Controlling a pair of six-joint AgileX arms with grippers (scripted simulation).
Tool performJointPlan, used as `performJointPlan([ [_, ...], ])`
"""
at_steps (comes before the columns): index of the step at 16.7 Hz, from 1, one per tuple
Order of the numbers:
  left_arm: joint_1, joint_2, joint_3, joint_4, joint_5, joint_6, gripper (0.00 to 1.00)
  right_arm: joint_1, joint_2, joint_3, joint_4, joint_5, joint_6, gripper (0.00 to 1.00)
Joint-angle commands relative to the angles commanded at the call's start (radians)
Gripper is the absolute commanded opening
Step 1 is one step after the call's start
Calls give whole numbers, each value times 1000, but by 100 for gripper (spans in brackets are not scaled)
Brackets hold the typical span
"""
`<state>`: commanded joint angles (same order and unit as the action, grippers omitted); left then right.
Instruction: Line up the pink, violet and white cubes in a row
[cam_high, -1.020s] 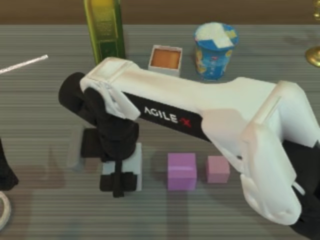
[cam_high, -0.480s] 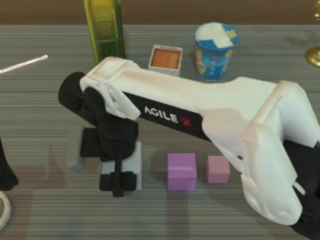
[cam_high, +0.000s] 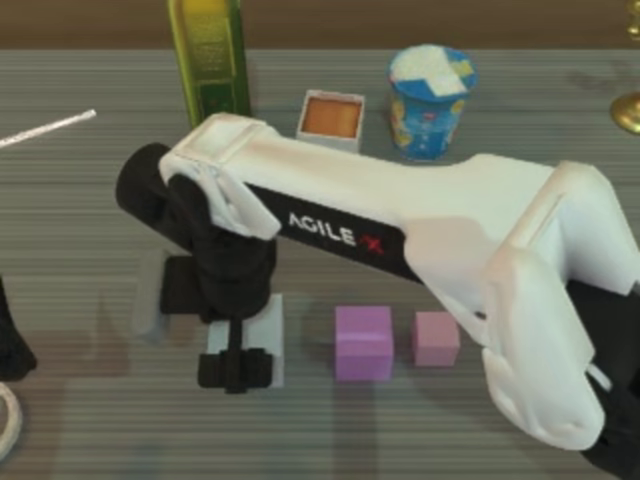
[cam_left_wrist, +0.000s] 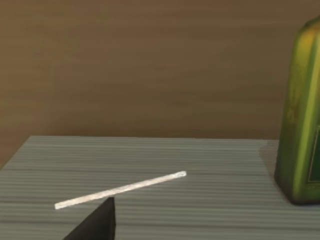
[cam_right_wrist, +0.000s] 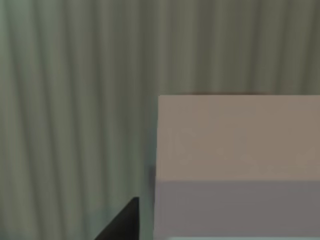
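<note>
From above, the right pincer sits over the white cube, left of the violet cube and pink cube, apparently setting it into their row; whether it grips is unclear. The left wrist view shows only a thin rod and green bottle on the counter. The right wrist view shows the white cube close up and cropped.
</note>
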<state>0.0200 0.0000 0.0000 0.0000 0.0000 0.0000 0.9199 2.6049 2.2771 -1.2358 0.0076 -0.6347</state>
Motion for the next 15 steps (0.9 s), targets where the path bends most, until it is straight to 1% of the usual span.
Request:
performJointPlan([
  [9, 0, 0, 0, 0, 0, 0, 100, -2, 1, 3, -3, 0, 0, 100],
  [12, 0, 0, 0, 0, 0, 0, 100, 0, 13, 75, -70, 0, 0, 100],
  [15, 0, 0, 0, 0, 0, 0, 100, 6, 28, 210, -184, 0, -3, 100],
])
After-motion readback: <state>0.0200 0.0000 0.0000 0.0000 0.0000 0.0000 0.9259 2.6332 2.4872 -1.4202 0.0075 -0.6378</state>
